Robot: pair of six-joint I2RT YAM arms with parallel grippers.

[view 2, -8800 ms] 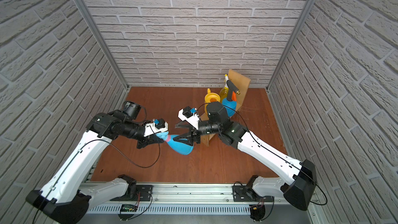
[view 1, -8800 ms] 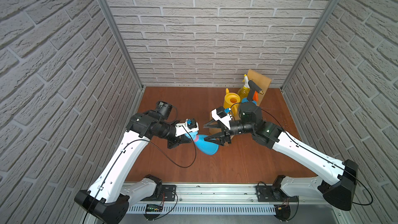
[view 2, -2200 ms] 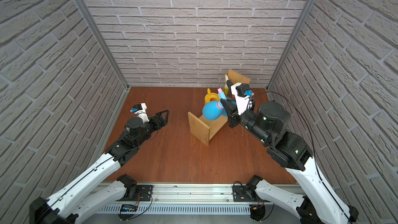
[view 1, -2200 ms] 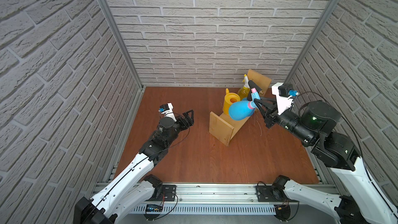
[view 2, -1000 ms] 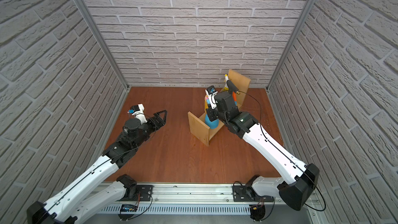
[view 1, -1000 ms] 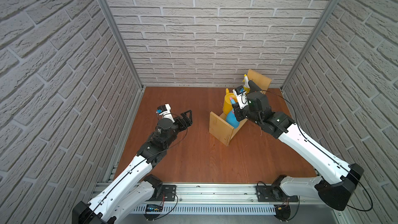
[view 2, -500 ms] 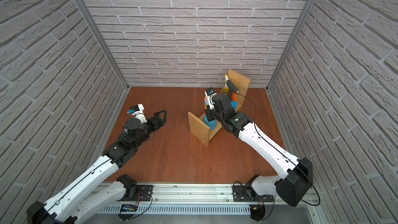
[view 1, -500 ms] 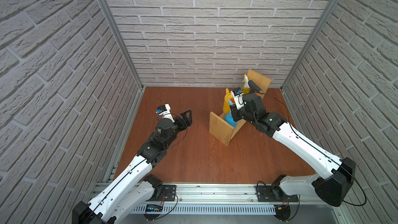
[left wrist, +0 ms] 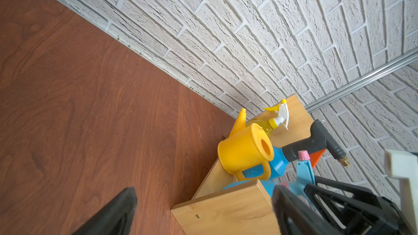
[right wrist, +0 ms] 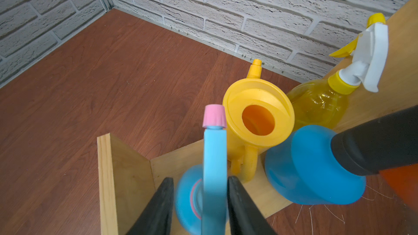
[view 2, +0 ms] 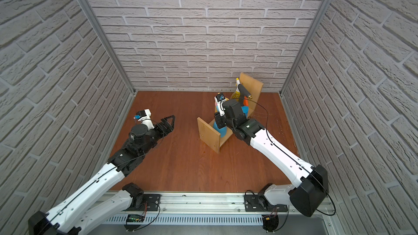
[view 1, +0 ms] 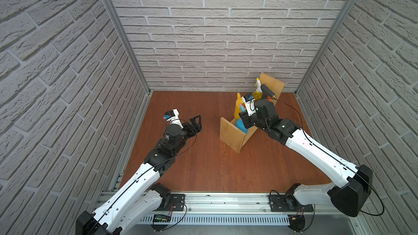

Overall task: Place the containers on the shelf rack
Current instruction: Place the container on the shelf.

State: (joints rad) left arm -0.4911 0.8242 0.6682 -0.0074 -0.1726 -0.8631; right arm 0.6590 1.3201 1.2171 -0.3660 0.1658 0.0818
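The plywood shelf rack (view 1: 230, 135) (view 2: 208, 135) lies at the back right. On its board stand the yellow watering can (right wrist: 257, 118), the translucent yellow spray bottle (right wrist: 321, 102), the blue pressure sprayer (right wrist: 312, 166) and, by the near end panel, the light-blue spray bottle (right wrist: 214, 154) (view 1: 240, 124). My right gripper (right wrist: 200, 179) (view 1: 245, 118) straddles that bottle's head. Its jaws are open, with a gap showing on one side. My left gripper (view 1: 195, 120) (left wrist: 203, 191) hangs wide open and empty over the floor, left of the rack.
Brick-pattern walls close in the wooden floor (view 1: 203, 159) on three sides. The rack's far end panel (view 1: 272, 84) stands close to the back wall. A metal rail (view 1: 226, 200) runs along the front edge.
My right gripper's jaws have parted from the light-blue bottle's head, which they held shut half a second ago. The bottle stands on the rack. My left arm has moved aside and opened its gripper over the last several seconds.
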